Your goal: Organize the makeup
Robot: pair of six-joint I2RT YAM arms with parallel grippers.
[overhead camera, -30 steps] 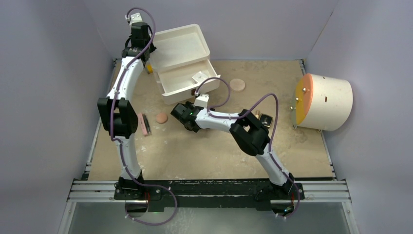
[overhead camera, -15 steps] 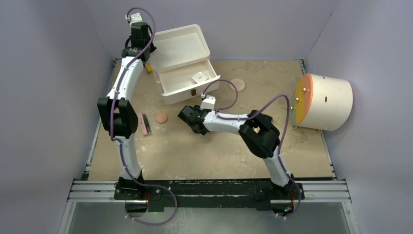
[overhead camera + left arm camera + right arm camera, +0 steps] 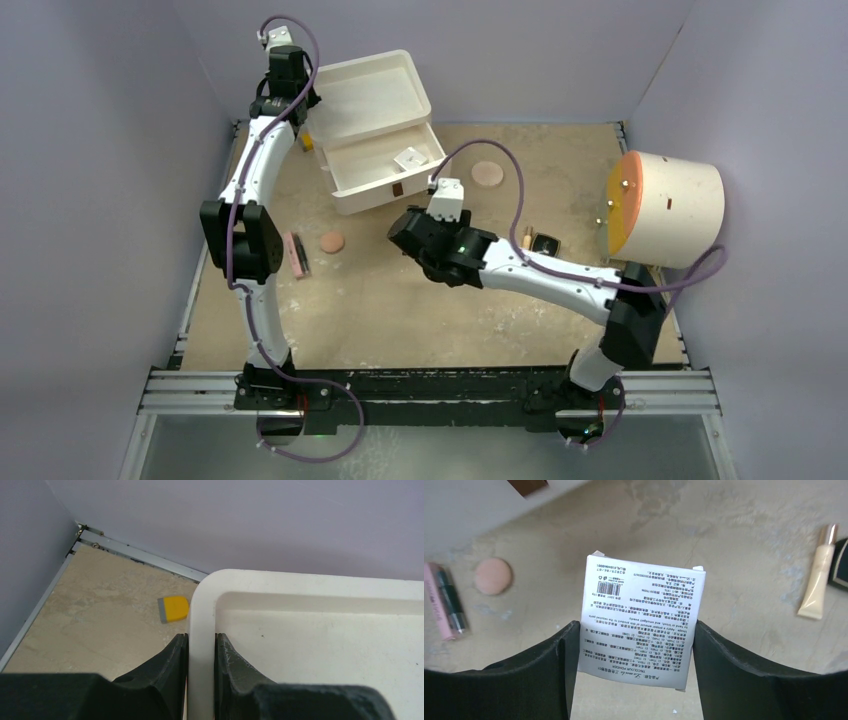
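My right gripper (image 3: pixel 638 630) is shut on a white square box (image 3: pixel 640 615) with printed text, held over the sandy table. In the top view this gripper (image 3: pixel 408 230) is just in front of the open white case (image 3: pixel 340 188), and the box is hidden under it. A pink-and-black stick (image 3: pixel 445 602) (image 3: pixel 295 255) and a peach disc (image 3: pixel 493 576) (image 3: pixel 332 242) lie to its left. A tan tube (image 3: pixel 818 582) (image 3: pixel 527 238) and a black compact (image 3: pixel 546 243) lie to its right. A second peach disc (image 3: pixel 487 173) lies farther back. My left gripper (image 3: pixel 201 637) (image 3: pixel 290 95) is shut on the rim of the case lid (image 3: pixel 202 605).
A small white box (image 3: pixel 410 158) lies in the case tray. A small yellow block (image 3: pixel 174 608) sits on the table left of the case. A big cream cylinder with an orange face (image 3: pixel 665 205) stands at the right. Purple walls enclose the table.
My right arm's elbow has swung far to the right, and its gripper has shifted a little right with the white box. The left arm has not moved.
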